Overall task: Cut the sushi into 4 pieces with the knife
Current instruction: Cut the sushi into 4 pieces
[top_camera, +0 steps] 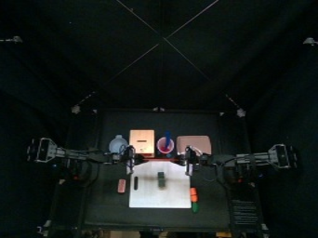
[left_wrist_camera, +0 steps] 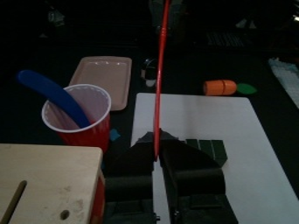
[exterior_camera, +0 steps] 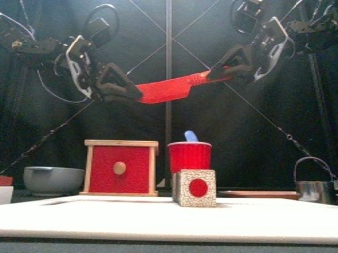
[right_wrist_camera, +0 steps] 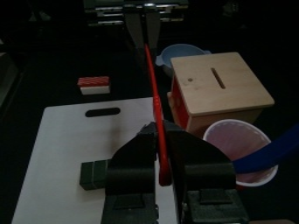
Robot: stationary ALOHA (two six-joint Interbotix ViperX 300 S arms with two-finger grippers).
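White cutting board [exterior_camera: 79, 212] lies nearest us, and on it the dark green sushi roll [exterior_camera: 196, 188] sits end-on, showing its red centre. Behind it we see the red cup [exterior_camera: 189, 156] holding the blue utensil [exterior_camera: 191, 136], the wooden box [exterior_camera: 121, 167] just to its left and the blue-grey bowl [exterior_camera: 50, 179] beyond that. High above, well clear of the roll, the red knife [exterior_camera: 175, 87] hangs nearly level: the left gripper [exterior_camera: 132, 94] clamps one end, the right gripper [exterior_camera: 218, 71] the other.
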